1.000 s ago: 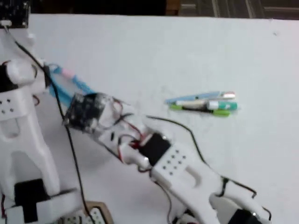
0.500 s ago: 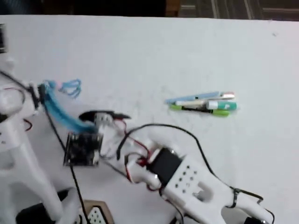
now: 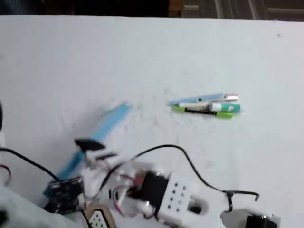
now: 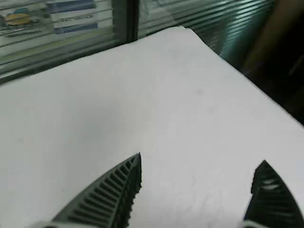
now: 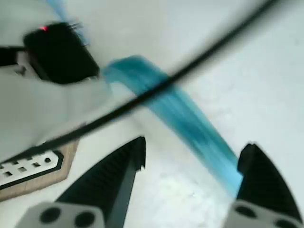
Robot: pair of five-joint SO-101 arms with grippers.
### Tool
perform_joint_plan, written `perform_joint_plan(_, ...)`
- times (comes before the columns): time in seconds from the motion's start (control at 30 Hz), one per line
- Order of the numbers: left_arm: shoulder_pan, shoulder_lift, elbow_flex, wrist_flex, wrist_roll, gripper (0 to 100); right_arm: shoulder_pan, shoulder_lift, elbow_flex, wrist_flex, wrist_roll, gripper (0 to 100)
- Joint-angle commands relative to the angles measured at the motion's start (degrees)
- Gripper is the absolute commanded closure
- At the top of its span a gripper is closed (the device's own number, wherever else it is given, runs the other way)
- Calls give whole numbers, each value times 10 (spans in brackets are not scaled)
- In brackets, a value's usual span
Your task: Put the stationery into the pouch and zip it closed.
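You have soft, even light on the table, faint shadows under the pens, darkness along the top.

Table: white, wide bare surface.
Pouch: blue, long, held in right gripper, running diagonally from centre toward near left corner; lower end passes under arm parts.
Pens: small cluster, lying side by side, touching, right of centre; blue, white with teal cap, green. Well apart from pouch.
Arm: white shell, black motor, red wiring, along near edge, beside pouch's lower end.
Cable: black, looping over arm.
Board: dark, square, near left corner.
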Motion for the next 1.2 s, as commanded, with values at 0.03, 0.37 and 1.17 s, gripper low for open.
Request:
perform_joint_plan(0.03,-64,29,-8,-5,33,635,2,-37,-29,54,-4,729)
perform_joint_plan(0.37,-75,80,-11,2,59,635,233,-43,-26,62,44,728)
perform_joint_plan(1.17,-88,306,258,-171,-225,749,114,313,-277,177,-436,966)
